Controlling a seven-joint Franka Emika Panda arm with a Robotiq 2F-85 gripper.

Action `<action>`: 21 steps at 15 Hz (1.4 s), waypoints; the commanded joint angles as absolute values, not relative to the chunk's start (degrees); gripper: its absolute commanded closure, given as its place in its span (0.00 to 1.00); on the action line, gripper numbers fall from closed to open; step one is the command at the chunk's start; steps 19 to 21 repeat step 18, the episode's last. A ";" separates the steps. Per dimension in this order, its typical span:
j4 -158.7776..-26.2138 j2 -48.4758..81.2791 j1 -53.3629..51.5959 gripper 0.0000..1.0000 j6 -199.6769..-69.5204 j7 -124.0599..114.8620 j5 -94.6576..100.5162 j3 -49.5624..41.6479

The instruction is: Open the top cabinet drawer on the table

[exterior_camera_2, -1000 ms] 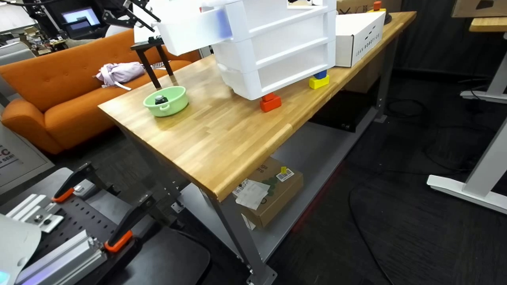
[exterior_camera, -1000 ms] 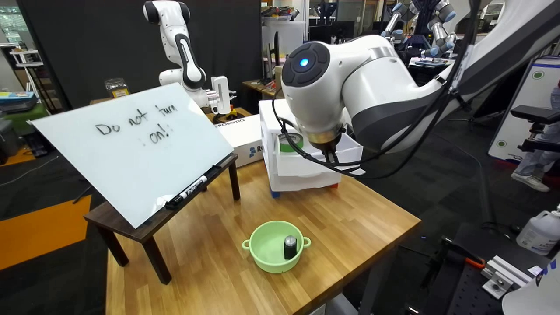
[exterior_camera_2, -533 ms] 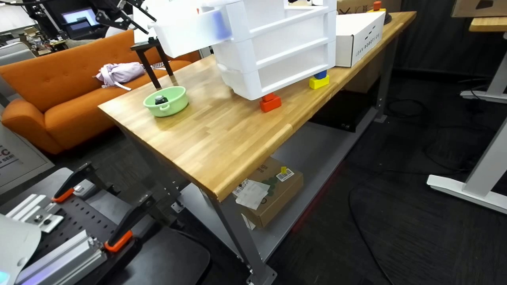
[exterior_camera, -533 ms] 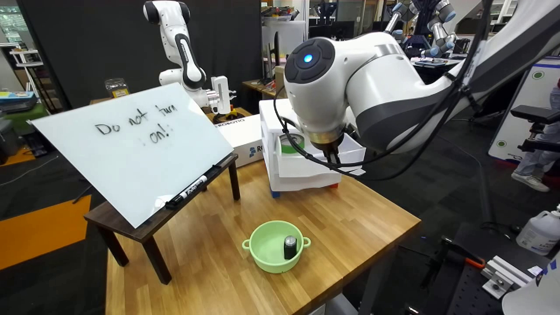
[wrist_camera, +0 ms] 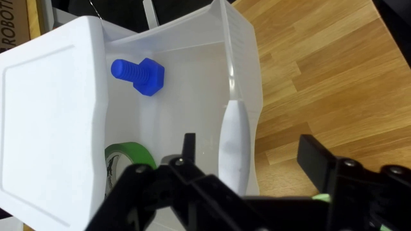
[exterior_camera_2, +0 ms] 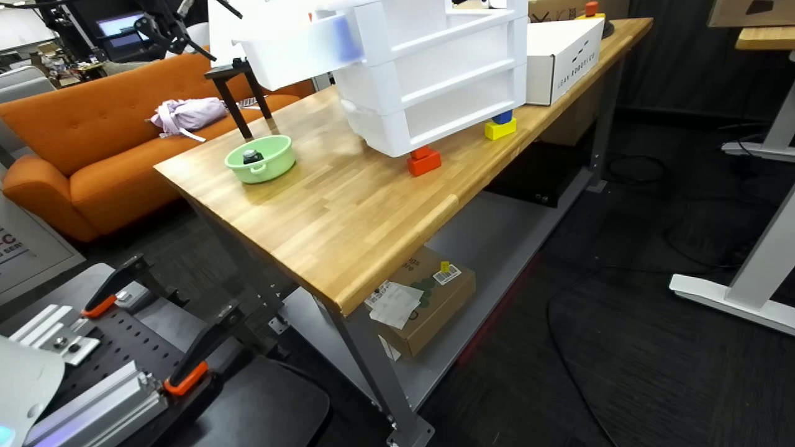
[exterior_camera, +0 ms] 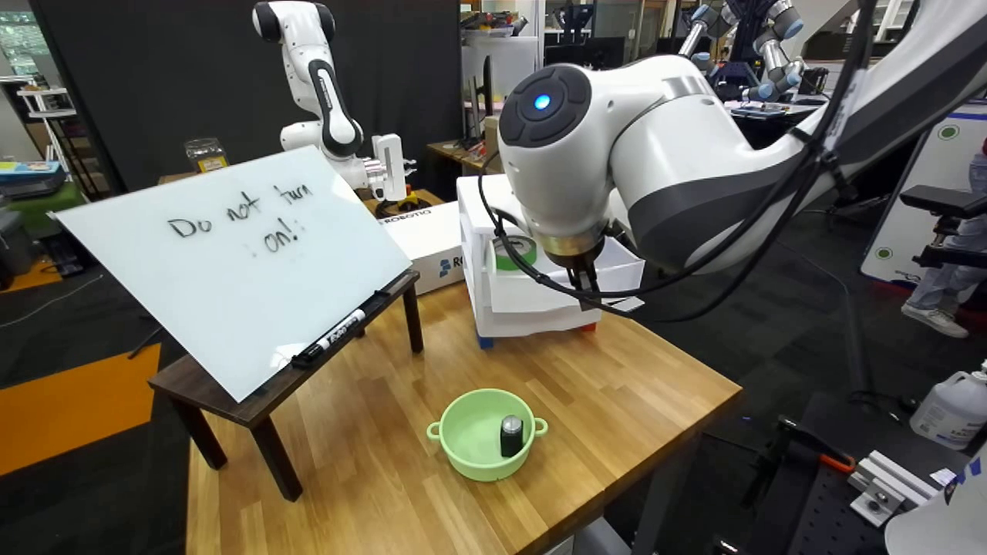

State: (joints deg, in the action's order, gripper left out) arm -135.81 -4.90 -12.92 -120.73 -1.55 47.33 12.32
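Observation:
The top cabinet drawer is white plastic and stands pulled out from its white cabinet. Its front wall and side wall show in the exterior views. A blue bolt and a roll of green tape lie in it. In the wrist view my gripper is open: one finger over the drawer's inside, another finger outside over the table. The drawer's front handle lies between them, apart from both. A cable partly hides the fingers in an exterior view.
On the table, a green bowl holds a dark object. A whiteboard leans on a dark stand near the cabinet. A white box is beside the cabinet. A loose black cable hangs from the arm before the drawer.
The drawer slid out a little further early on, then stayed put. My gripper's fingers have spread from close together to wide apart, and the arm shifted slightly outward along with the drawer.

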 commanded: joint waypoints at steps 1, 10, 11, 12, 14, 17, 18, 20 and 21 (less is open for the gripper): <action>-136.80 -7.00 -13.69 0.00 -119.32 -1.66 46.00 13.51; -139.21 -10.80 -20.10 0.00 -118.28 -0.05 34.42 19.32; -138.09 -9.18 -19.43 0.00 -118.18 -1.41 36.69 19.49; -138.21 -9.30 -19.74 0.00 -118.19 -1.45 36.36 19.85; -138.20 -9.19 -19.56 0.00 -118.19 -1.45 36.41 19.75; -138.20 -9.10 -19.44 0.00 -118.21 -1.45 36.42 19.60; -138.20 -9.09 -19.44 0.00 -118.21 -1.45 36.42 19.60; -138.20 -9.09 -19.44 0.00 -118.21 -1.45 36.42 19.60; -138.20 -9.09 -19.44 0.00 -118.21 -1.45 36.42 19.60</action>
